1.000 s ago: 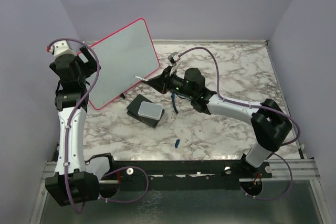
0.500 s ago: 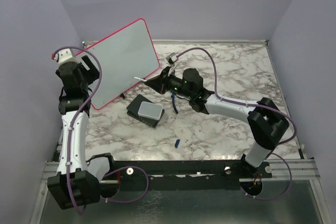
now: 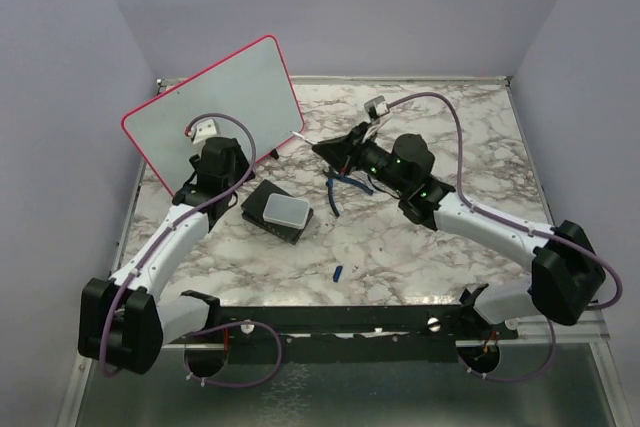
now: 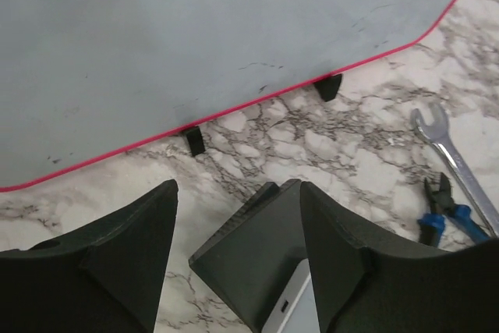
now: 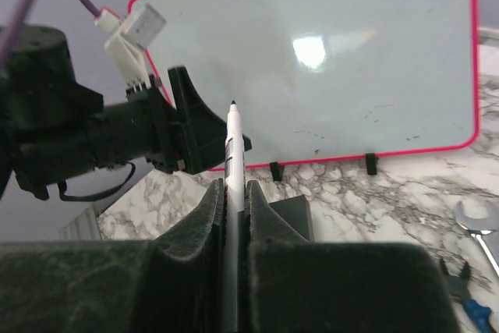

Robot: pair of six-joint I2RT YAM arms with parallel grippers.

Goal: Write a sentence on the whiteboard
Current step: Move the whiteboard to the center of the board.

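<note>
Eraser block [image 3: 277, 213], pliers [image 4: 438, 207], wrench [image 4: 452, 157], blue cap [image 3: 338, 271]

Robot lab test cell, plain lilac walls [image 3: 400, 7], marble-print tabletop [image 3: 400, 257], black mounting rail [image 3: 350, 319] along near edge

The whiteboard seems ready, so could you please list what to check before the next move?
1. Marker grip: ok. The right gripper is shut on it, tip bare and aimed at the board.
2. Whiteboard standing: ok, leaning on its feet.
3. Writing surface: ok, blank but for faint specks; nothing written yet.
4. Tip touching the board: cannot tell.
5. Left gripper: probably not ok. It is open and empty, in front of the board's left part in the right wrist view, and may be in the marker's path.
</note>
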